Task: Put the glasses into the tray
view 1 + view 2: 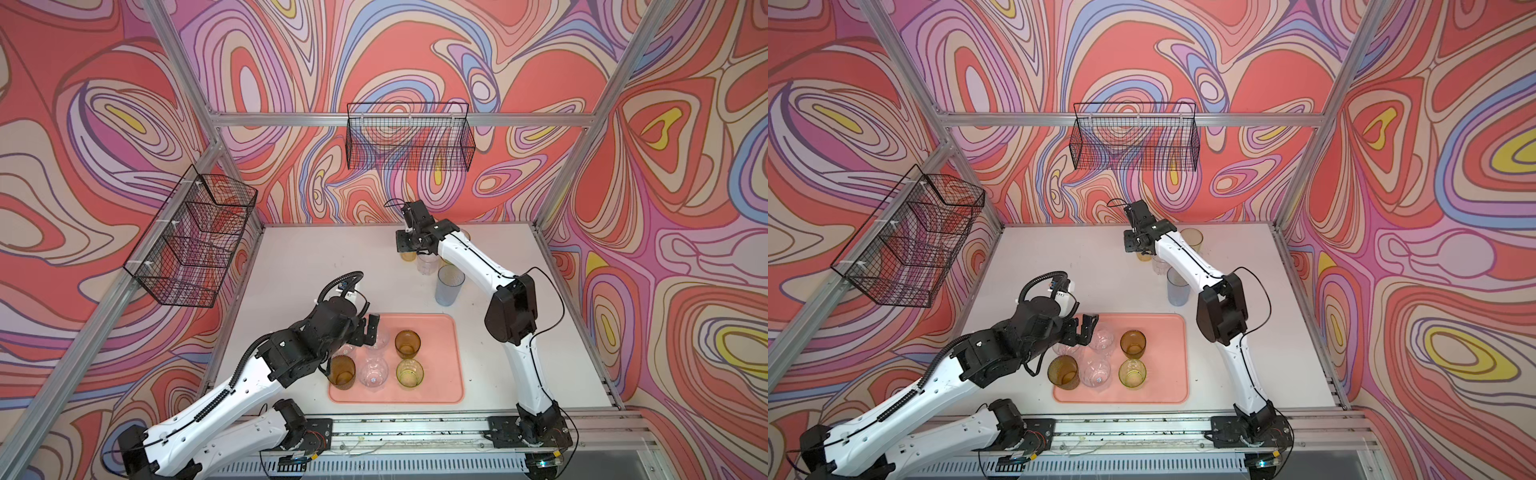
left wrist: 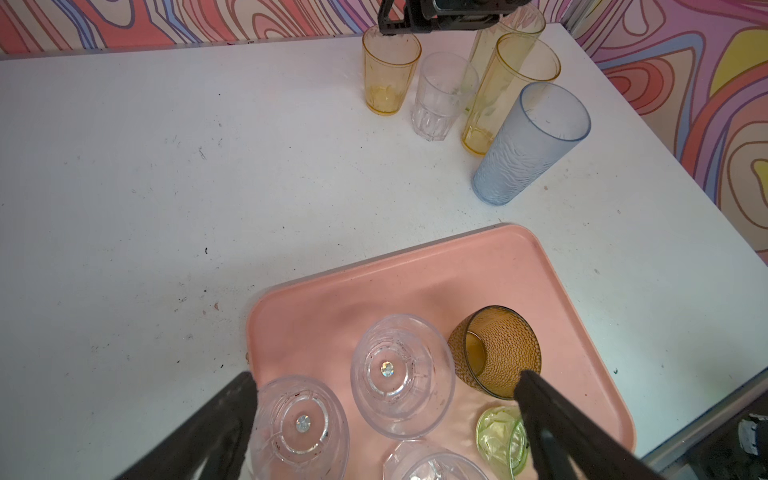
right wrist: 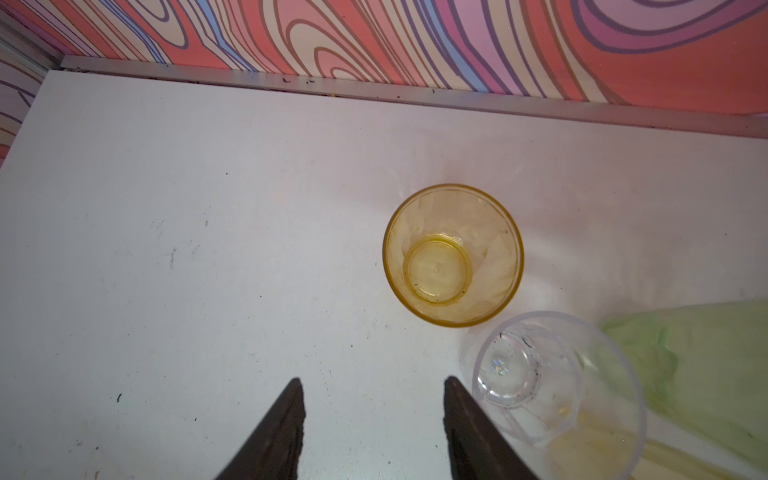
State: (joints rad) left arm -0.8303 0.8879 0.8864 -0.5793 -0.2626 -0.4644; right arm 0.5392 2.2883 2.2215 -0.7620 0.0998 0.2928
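Observation:
The salmon-pink tray [image 1: 440, 386] [image 2: 457, 266] lies at the table's front and holds several glasses: clear ones [image 1: 374, 372] [image 2: 401, 374], brown-amber ones [image 1: 407, 343] [image 2: 498, 349] and a green one [image 1: 409, 372]. My left gripper [image 1: 366, 331] [image 2: 386, 378] hangs wide open above the clear glasses and grips nothing. At the back stand an orange glass [image 3: 453, 255] [image 2: 388, 75], a clear glass [image 3: 552, 382] [image 1: 427, 264], tall yellow glasses [image 2: 507, 91] [image 1: 1192, 239] and a tall pale blue glass [image 1: 449, 284] [image 2: 532, 141]. My right gripper [image 3: 374, 382] [image 1: 409, 245] hovers beside the orange glass, its jaws apart over bare table.
Two black wire baskets hang on the walls, one at the back [image 1: 409, 137] and one on the left [image 1: 195, 237]. Aluminium frame posts [image 1: 557, 199] border the white table [image 1: 316, 270]. A metal rail [image 1: 415, 428] runs along the front edge.

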